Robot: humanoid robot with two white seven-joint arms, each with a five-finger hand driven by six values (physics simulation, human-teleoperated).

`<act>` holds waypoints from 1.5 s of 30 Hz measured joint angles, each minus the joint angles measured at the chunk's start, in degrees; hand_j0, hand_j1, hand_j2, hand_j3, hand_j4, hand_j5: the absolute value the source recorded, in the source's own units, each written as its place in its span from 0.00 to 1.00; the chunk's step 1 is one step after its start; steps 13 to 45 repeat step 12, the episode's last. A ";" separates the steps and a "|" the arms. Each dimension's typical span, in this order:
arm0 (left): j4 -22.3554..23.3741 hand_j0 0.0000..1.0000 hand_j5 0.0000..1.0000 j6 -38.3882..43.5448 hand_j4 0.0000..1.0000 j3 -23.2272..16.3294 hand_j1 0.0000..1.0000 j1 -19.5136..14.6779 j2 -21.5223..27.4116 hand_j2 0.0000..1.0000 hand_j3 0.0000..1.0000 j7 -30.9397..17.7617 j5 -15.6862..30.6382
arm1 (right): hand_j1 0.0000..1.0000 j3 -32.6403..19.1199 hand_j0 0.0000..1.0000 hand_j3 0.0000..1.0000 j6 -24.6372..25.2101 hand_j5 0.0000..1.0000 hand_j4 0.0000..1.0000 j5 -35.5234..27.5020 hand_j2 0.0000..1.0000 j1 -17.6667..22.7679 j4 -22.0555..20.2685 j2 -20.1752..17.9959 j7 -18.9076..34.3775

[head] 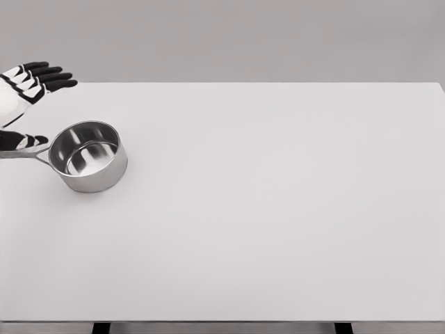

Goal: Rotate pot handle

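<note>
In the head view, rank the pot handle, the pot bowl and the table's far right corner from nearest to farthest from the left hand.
1. Pot handle: under the left hand, at the left edge.
2. Pot bowl: just right of the handle.
3. Table's far right corner: across the table.

This is a bare simulated test space, not a lived-in room. A wide, plain white table (278,209) fills nearly the whole view, its surface smooth and unmarked, with dark legs (343,327) just showing under its near edge. Behind it there is only a flat grey backdrop (243,38) with no walls, windows, shelves or furniture to see. The even, soft light and clean rendered surfaces give it the look of a lab-style bench set up in a simulator
</note>
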 measured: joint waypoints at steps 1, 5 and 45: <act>-0.46 1.00 1.00 0.00 1.00 0.02 1.00 0.00 -0.04 1.00 1.00 -0.03 0.82 | 1.00 0.00 1.00 1.00 0.01 1.00 1.00 0.00 1.00 0.00 0.00 0.00 -0.01; -2.26 1.00 1.00 0.00 1.00 -0.31 1.00 0.00 -1.35 1.00 1.00 -0.09 2.74 | 1.00 0.00 1.00 1.00 0.02 1.00 1.00 0.00 1.00 0.00 0.00 0.00 0.00; -3.30 1.00 1.00 -0.01 1.00 -0.62 1.00 0.00 -2.79 1.00 1.00 -0.11 3.26 | 1.00 0.00 1.00 1.00 0.01 1.00 1.00 0.00 1.00 0.00 0.00 0.00 0.00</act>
